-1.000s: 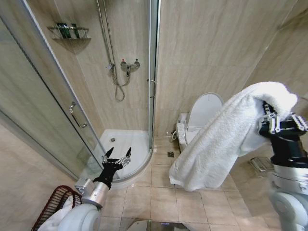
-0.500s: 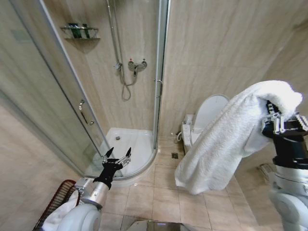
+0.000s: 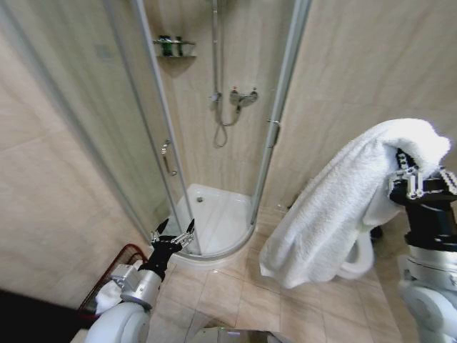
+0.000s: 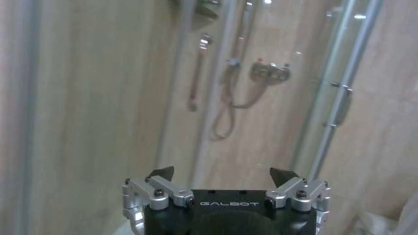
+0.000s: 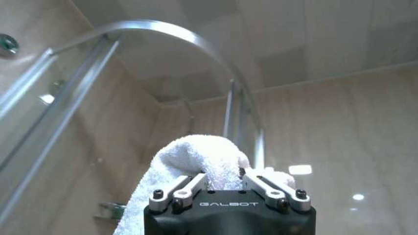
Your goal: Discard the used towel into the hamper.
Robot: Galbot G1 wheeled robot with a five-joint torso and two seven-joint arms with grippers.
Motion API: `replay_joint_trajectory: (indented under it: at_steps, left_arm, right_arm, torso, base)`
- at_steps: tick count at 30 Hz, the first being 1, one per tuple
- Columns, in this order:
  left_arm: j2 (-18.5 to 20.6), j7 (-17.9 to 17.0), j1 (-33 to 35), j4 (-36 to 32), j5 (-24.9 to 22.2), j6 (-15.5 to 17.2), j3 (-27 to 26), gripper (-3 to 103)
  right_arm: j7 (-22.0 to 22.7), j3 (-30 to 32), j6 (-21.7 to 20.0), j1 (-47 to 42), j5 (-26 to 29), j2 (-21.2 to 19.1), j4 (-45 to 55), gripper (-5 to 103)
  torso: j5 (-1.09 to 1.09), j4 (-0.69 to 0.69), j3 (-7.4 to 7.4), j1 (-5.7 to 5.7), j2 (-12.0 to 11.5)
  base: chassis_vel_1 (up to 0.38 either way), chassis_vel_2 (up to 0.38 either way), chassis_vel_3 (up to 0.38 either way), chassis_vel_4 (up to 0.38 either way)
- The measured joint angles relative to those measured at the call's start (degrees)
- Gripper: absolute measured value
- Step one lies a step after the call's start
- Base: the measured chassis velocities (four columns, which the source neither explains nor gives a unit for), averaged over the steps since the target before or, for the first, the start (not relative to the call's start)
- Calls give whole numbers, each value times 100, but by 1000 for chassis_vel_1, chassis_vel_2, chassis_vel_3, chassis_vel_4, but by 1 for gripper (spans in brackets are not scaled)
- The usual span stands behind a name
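While clamped by right gripper [image 3: 408,179], towel [image 3: 335,207] hangs lengthwise (diagonally).

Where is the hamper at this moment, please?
In the head view, the hamper sits low on the robot's left, against the wall, beside the left tool.

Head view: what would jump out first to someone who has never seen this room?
A big white towel hangs from the robot's raised right hand, draped in front of the tiled wall. Behind it stands a curved glass shower cabin. Low on the left, beside the open left hand, sits the dark red wire hamper.
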Motion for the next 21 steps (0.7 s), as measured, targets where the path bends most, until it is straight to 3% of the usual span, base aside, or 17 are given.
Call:
replay_joint_trajectory:
  at_steps: [13, 21]
  left_arm:
    - [0, 0, 0, 0, 0, 0, 0, 99]
    - [0, 0, 0, 0, 0, 0, 0, 99]
  right_arm:
    - [-52, 23, -19, -15, -76, 17, 0, 12]
    - [-14, 30, -74, -45, -135, 41, 0, 12]
  torso:
    - [-1, 1, -4, -2, -7]
    - [1, -2, -5, -3, -9]
  base:
    - [129, 113, 120, 123]
    - [16, 18, 15, -19]
